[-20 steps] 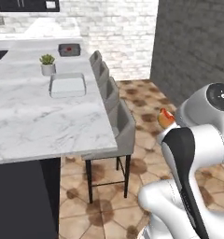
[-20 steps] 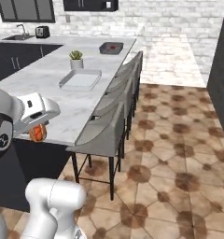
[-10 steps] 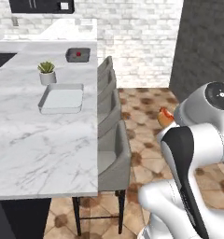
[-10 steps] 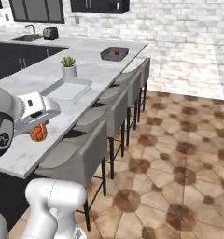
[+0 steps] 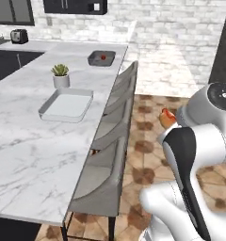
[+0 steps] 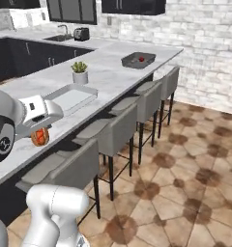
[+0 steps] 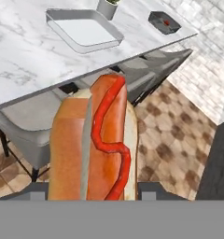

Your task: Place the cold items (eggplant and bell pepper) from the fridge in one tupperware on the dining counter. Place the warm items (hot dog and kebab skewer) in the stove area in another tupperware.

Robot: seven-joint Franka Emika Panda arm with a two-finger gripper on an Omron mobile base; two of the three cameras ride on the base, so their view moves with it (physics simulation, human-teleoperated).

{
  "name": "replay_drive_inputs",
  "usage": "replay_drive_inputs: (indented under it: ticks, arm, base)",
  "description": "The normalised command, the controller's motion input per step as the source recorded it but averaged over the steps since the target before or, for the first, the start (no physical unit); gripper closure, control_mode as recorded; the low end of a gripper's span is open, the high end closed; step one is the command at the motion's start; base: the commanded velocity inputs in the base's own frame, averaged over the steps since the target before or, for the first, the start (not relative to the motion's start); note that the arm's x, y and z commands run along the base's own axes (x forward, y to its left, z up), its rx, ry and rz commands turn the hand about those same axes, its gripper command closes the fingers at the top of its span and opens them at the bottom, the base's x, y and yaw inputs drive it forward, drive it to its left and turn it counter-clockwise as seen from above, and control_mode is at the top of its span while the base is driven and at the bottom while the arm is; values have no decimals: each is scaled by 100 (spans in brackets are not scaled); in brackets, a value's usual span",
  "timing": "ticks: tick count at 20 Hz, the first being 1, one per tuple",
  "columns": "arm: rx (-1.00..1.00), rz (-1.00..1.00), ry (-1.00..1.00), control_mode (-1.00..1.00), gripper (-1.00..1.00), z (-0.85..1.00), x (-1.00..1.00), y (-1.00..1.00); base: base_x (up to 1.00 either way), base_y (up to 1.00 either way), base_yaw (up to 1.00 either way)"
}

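A hot dog (image 7: 95, 144) in a bun with a red squiggle of sauce stands between the fingers of my gripper (image 7: 93, 192), which is shut on it. From the right base view, the hot dog (image 6: 39, 136) hangs under the white hand beside the counter's edge. In the left base view it (image 5: 167, 117) peeks out past the arm. A clear tupperware (image 5: 68, 104) lies on the marble dining counter (image 5: 25, 150), empty, and it shows also in the right base view (image 6: 72, 96) and the hand view (image 7: 83, 30). The eggplant, bell pepper and kebab skewer are out of view.
A small potted plant (image 5: 61, 76) stands just behind the tupperware. Farther along the counter sits a dark tray (image 5: 101, 58) with a small red thing in it. Grey stools (image 6: 113, 130) line the counter's side. Tiled floor (image 6: 185, 183) lies open to the right.
The whole scene has shifted: the base has driven along the counter, so the tupperware and stools are nearer. The hot dog stays held in the gripper.
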Motion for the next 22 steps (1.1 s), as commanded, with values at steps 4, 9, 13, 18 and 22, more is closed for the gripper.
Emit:
replay_drive_inputs:
  ticks: [4, 9, 13, 18, 22]
  arm:
    - [0, 0, 0, 100, 100, 0, 0, 0]
    - [0, 0, 0, 100, 100, 0, 0, 0]
    - [0, 0, 0, 100, 100, 0, 0, 0]
    - [0, 0, 0, 100, 100, 0, 0, 0]
    - [0, 0, 0, 100, 100, 0, 0, 0]
  base:
    - [30, -77, 44]
    - [22, -78, 45]
    - [23, -73, 48]
    - [25, -72, 49]
    - [25, -76, 46]
